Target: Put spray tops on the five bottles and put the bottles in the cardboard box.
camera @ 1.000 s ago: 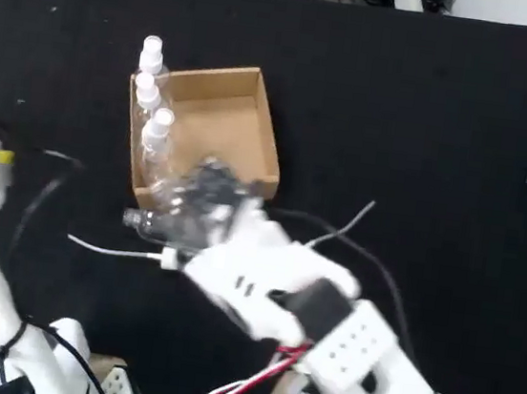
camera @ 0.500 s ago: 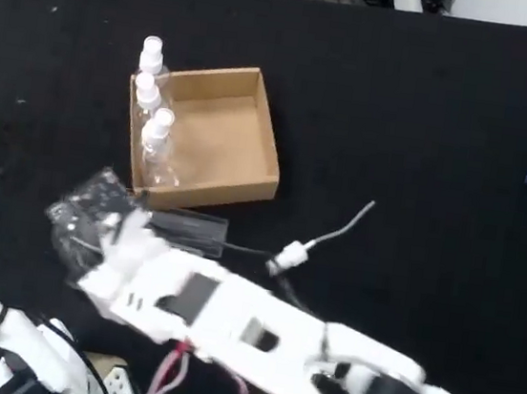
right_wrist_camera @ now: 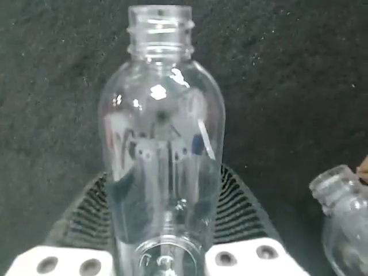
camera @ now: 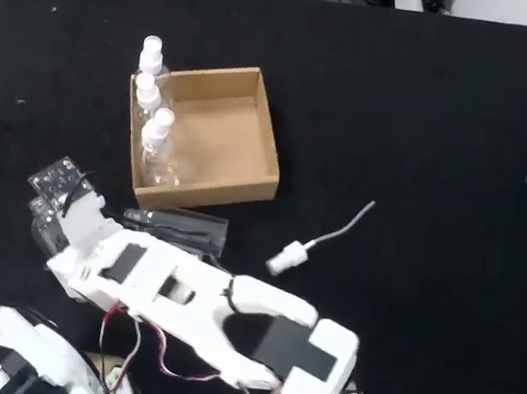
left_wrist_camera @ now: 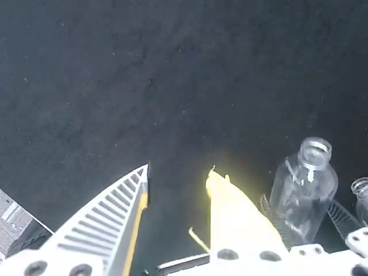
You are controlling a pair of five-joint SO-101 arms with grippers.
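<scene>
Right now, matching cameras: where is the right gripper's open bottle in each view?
High view: open bottle at the arm's tip, left of the cardboard box.
Left wrist view: beyond the left gripper.
Right wrist view: centred in the right gripper.
Shared landmark: its ribbed dark fingers.

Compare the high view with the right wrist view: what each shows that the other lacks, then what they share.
High view, not right wrist: the cardboard box with three topped bottles along one wall, and a loose spray top on the table. Right wrist, not high view as far as I can tell: the screw thread on the held bottle's neck. Both: the uncapped bottle between the fingers of the right gripper, left of the box from above.
</scene>
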